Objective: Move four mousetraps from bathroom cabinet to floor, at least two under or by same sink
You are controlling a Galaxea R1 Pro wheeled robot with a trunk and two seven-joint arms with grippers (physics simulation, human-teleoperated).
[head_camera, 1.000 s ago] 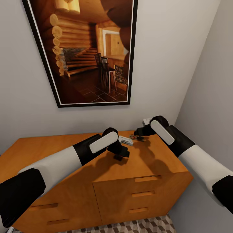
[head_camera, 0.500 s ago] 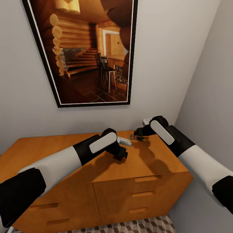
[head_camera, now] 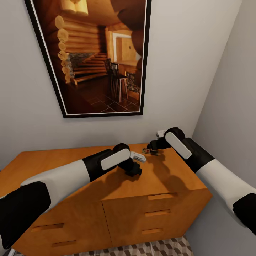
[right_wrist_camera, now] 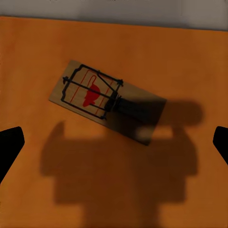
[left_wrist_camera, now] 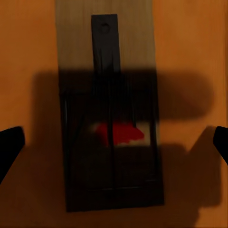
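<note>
Since a second ago my left arm has shifted slightly forward and to the right over the cabinet (head_camera: 71, 170), while my right arm holds where it was and the camera has not moved. From the head view, my left gripper (head_camera: 134, 170) hangs just above the orange-brown top surface, and my right gripper (head_camera: 152, 145) hovers near the back right corner, close to the wall. One mousetrap (left_wrist_camera: 110, 123) lies flat on the surface directly below my left gripper; in the left wrist view it sits in shadow between the two dark fingers (left_wrist_camera: 9, 145), which stand wide apart and touch nothing. A second mousetrap (right_wrist_camera: 107, 100) lies flat and skewed on the surface beneath my right gripper, its red mouse picture plain to see; those fingers (right_wrist_camera: 9, 142) are also spread and hold nothing. A framed picture (head_camera: 96, 57) of a log interior hangs on the wall above. Patterned bathroom floor (head_camera: 156, 249) shows below the drawers.
</note>
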